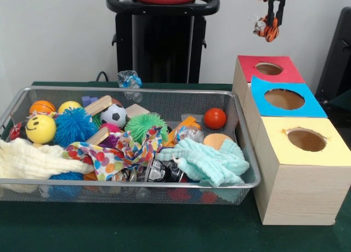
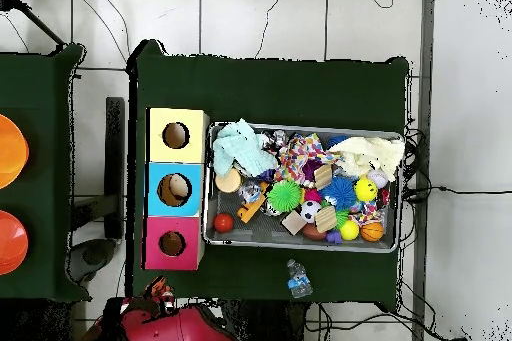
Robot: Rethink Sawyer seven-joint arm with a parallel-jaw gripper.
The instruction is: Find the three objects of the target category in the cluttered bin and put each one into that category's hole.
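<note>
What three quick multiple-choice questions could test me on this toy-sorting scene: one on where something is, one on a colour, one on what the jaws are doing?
1. Where is the orange striped plush tiger?
A. under the mint cloth
B. in the air behind the red-ringed hole
C. inside the blue-ringed hole

2. What colour rings the hole nearest the front camera?
A. yellow
B. red
C. blue

3. What state is the gripper in?
A. open and empty
B. resting in the bin
C. shut on the tiger

Answers: 1 B, it hangs from the gripper behind the red-ringed hole. 2 A, yellow card surrounds it. 3 C, the jaws pinch the tiger, well clear of the bin.
</note>
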